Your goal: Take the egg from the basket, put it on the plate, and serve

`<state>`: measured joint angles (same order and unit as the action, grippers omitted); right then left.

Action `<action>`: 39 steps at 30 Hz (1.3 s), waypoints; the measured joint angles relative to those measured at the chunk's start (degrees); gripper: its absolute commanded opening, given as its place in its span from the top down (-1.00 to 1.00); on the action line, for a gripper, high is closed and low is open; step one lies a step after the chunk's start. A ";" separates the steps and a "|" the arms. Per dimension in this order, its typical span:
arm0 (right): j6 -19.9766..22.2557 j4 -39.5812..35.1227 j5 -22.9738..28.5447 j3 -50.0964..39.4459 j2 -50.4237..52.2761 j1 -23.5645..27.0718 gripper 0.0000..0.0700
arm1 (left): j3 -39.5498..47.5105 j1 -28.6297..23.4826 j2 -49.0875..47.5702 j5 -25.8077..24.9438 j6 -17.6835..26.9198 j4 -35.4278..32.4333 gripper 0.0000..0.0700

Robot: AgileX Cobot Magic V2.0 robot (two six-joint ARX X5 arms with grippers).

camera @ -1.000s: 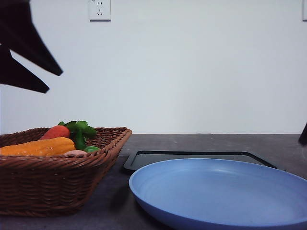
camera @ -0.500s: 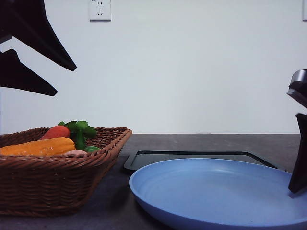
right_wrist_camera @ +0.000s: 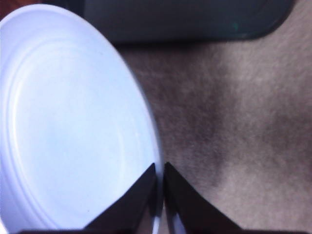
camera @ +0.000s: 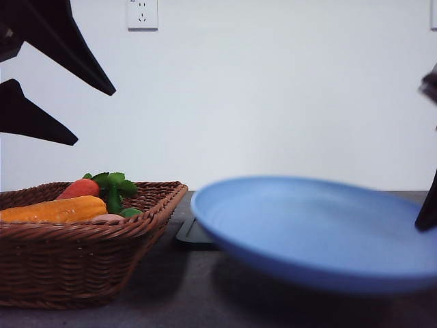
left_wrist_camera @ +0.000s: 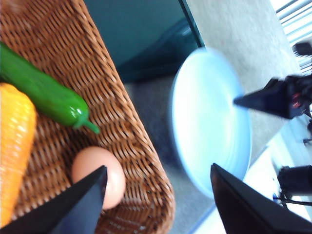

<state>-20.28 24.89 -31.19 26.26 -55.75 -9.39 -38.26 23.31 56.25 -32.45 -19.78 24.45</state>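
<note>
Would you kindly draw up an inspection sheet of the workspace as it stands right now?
Surface: dark grey table, bare beside the plate.
Job's things: egg lies in the corner of the wicker basket; blue plate is lifted and tilted, blurred, with nothing on it.
Clutter: corn cob, carrot, green leaves and a green pepper in the basket; black tray behind the plate.
Grippers: left gripper open, above the egg; right gripper shut on the plate's rim.
Cables: nothing seen.
Surroundings: white wall, wall socket.
</note>
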 measured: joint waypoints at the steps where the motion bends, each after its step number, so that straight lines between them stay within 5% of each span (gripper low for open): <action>1: -0.46 0.27 0.01 0.00 1.64 0.30 1.00 | 0.00 0.39 0.21 0.74 -0.27 0.10 -0.35; 12: -5.60 0.38 6.58 0.00 18.57 3.66 1.00 | -0.95 5.95 9.68 11.30 -0.53 0.52 -0.41; 25: -5.76 0.56 10.94 0.00 24.87 4.63 1.00 | -2.60 8.62 21.08 13.05 1.43 -3.00 -0.40; 39: -5.76 0.58 12.12 0.00 24.87 4.63 1.00 | -2.89 8.75 24.06 13.43 2.09 -2.93 0.15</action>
<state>-26.04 25.47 -19.07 26.26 -30.87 -4.75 -41.15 32.05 80.31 -19.02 -17.69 21.52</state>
